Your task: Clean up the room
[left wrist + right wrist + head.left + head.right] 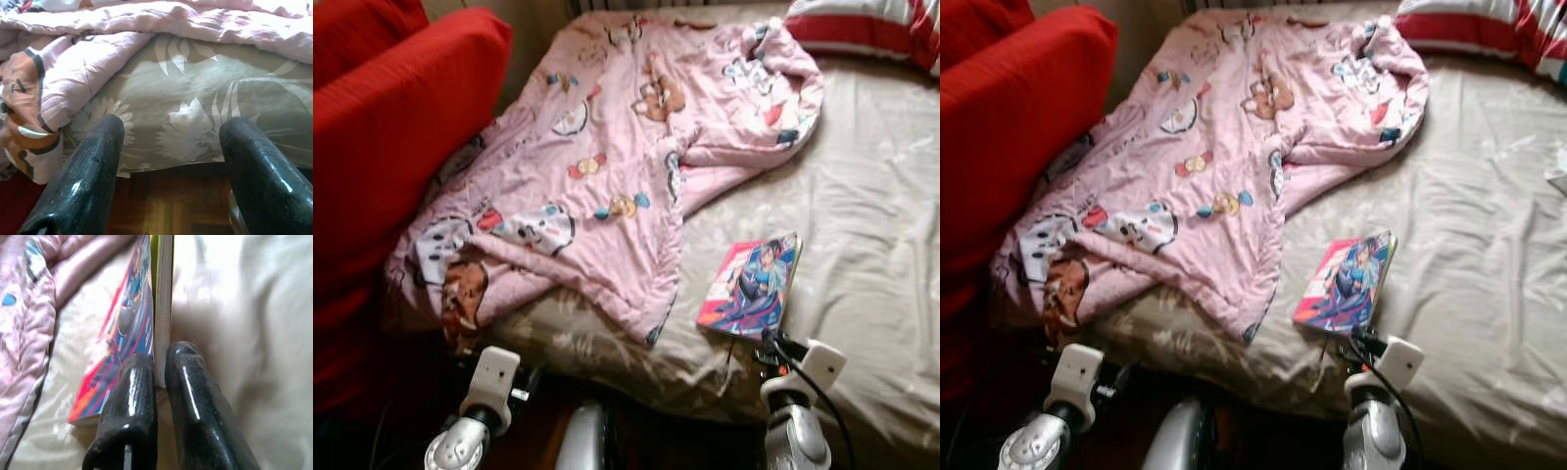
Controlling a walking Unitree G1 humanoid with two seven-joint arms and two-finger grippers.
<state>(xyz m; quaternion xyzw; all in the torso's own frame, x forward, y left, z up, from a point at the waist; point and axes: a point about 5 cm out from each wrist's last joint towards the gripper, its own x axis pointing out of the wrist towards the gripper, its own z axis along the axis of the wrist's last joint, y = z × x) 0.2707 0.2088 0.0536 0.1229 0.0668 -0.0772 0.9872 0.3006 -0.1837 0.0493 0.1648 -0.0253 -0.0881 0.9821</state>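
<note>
The right gripper (pixel 159 364) pinches the near edge of the book (pixel 751 287), lying on the bed (pixel 871 255) beside the quilt (pixel 607 147) (light, stiff, likely droops). The left gripper (pixel 168 147) hangs wide open.

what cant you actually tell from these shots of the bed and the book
- Book: the cover's title is too blurred to read in the eye views; in the right wrist view it is seen nearly edge-on.
- Right gripper: its fingers close on the book's near edge; how much is pinched is hidden by the fingers.
- Pink blanket: whatever lies under it is covered.
- Striped pillow: cut off by the frame's top edge.
- Left gripper: open before the bed sheet.
</note>
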